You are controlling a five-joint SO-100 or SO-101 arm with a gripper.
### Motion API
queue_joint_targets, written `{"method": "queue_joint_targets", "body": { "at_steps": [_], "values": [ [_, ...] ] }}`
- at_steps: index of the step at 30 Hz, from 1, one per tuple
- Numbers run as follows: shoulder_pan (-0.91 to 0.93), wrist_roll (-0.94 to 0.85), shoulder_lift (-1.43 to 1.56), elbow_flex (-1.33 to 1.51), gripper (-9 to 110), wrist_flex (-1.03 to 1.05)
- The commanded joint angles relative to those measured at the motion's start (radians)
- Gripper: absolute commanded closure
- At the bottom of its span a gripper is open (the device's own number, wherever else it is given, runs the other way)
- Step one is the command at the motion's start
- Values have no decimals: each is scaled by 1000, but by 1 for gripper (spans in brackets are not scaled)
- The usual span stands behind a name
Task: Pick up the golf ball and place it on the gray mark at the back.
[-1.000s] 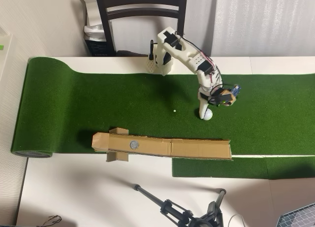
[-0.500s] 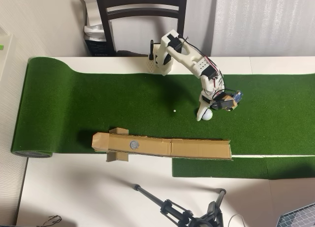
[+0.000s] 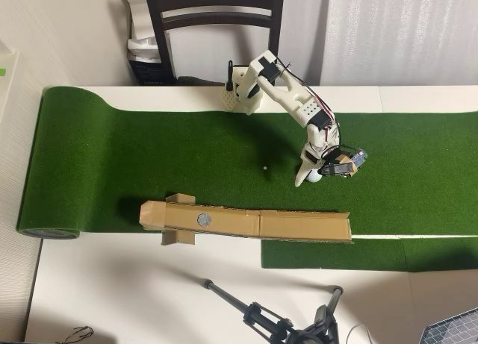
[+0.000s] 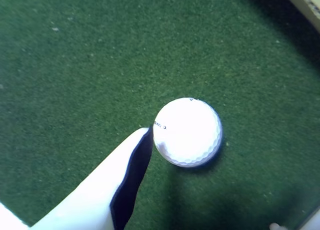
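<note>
Broadly, a green artificial-turf mat [image 3: 149, 157] covers most of the white table [image 3: 112, 284], with a dark chair [image 3: 215, 23] behind and a tripod [image 3: 261, 318] at the near edge in the overhead view. A long cardboard channel [image 3: 299, 226] lies along the mat's lower edge; the gray mark [image 3: 203, 219] sits on it toward its left end, well apart from the arm. The white arm [image 3: 291, 98] reaches from its base down to the mat right of centre.

The gripper [image 3: 314, 174] is lowered around the golf ball [image 4: 187, 132], which rests on the turf. In the wrist view one white finger [image 4: 115, 175] has its tip touching the ball's left side. Only a sliver of what may be the other finger shows at the bottom right corner, apart from the ball. The fingers read as spread, not yet clamped on the ball.

Judged step: closing for the grasp. The next move calls for bringing the fingers together squarely across the ball's widest part, since a one-sided push could roll it away, then a lift and a carry leftward to the mark.
</note>
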Motion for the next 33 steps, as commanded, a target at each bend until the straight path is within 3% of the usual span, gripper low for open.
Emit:
{"method": "queue_joint_targets", "body": {
  "at_steps": [1,26,33],
  "values": [
    [8,9,26,-87,44,-8],
    [-9,2,23,-84,44,104],
    [-83,78,25,-89,44,104]
  ]
}}
